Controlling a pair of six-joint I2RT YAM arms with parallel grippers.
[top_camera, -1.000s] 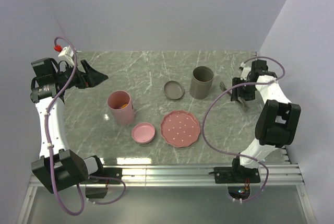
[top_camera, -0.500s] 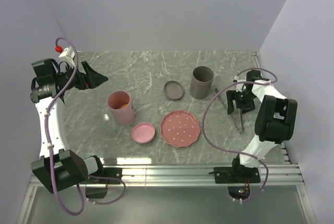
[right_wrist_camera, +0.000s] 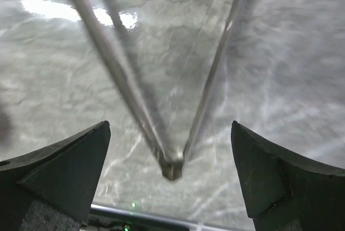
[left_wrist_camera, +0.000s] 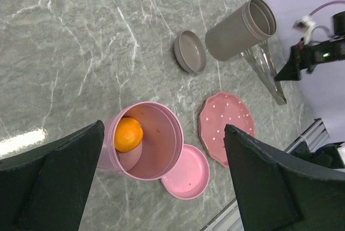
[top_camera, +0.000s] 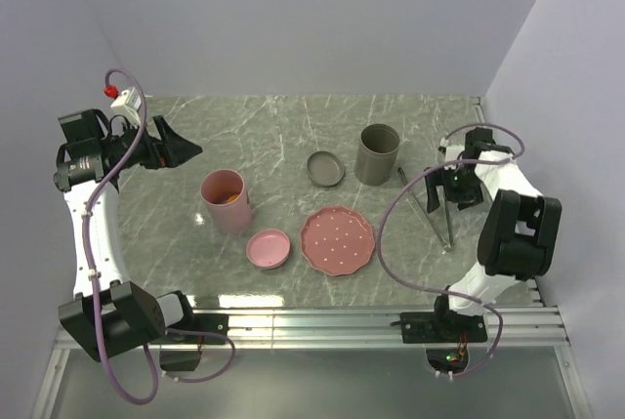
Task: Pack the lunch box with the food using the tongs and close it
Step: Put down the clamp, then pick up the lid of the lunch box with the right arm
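Toward near edge: pink lid beside pink plate. Behind lid, pink container upright, orange inside. Tongs flat on table near right edge, untouched between spread jaws of right gripper. Left gripper near left edge, jaws spread, empty. Farther: grey lid, grey container.

Tongs: on table, right of right cup.
Far lid: left of right cup.
Plate: before far lid.
Near lid: left of plate, before left cup.
Food: in left cup.

grey marble table bears pink canister, pink lid, pink plate, grey lid, grey canister, tongs.
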